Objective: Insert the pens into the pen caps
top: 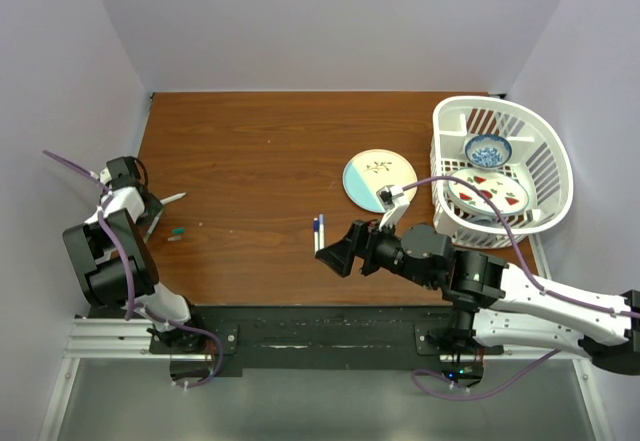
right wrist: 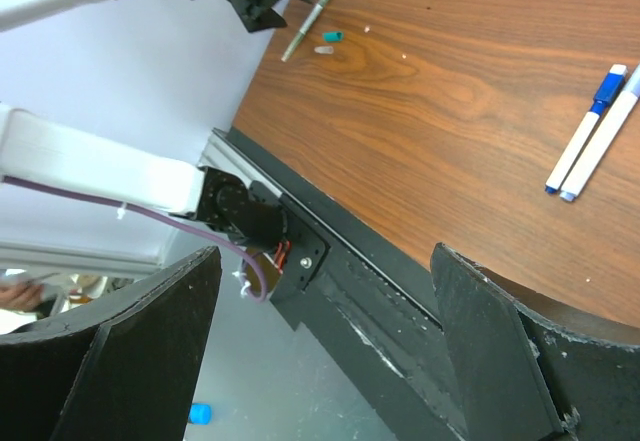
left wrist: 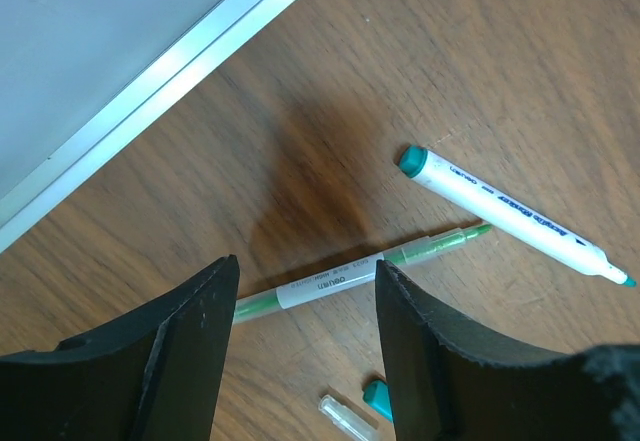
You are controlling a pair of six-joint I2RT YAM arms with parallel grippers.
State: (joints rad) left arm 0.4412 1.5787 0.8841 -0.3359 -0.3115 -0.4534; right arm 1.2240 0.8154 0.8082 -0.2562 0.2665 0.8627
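- Nearest, shows the right gripper (right wrist: 325,256) poised over the near edge of the desk (top: 250,161), jaws released and holding nothing.
- Just beyond, catches two pens (top: 318,232) lying side by side mid-desk, one with a dark blue cap (right wrist: 608,88) on its end; cannot tell whether the other is capped.
- Over on the left, finds the left gripper (left wrist: 305,281) low over a slim green-tinted pen (left wrist: 350,275), jaws spread along the length of the barrel and not yet closed on it.
- Puts a green cap (left wrist: 377,398) and a clear cap piece (left wrist: 345,418) just beside that pen, by the edge of one finger, and a white pen (left wrist: 510,211) with teal ends near but apart.
- Likely step in hand: picking up the slim pen. Best to turn the jaws crosswise, drop straight down, close across the labelled middle to keep the barrel level, and avoid knocking the green cap away.
- Calls for a gentle squeeze on a thin round barrel, apt to roll or pivot.
- Farthest, takes in a pale plate (top: 380,181) and a white basket (top: 500,101), well apart from the work.
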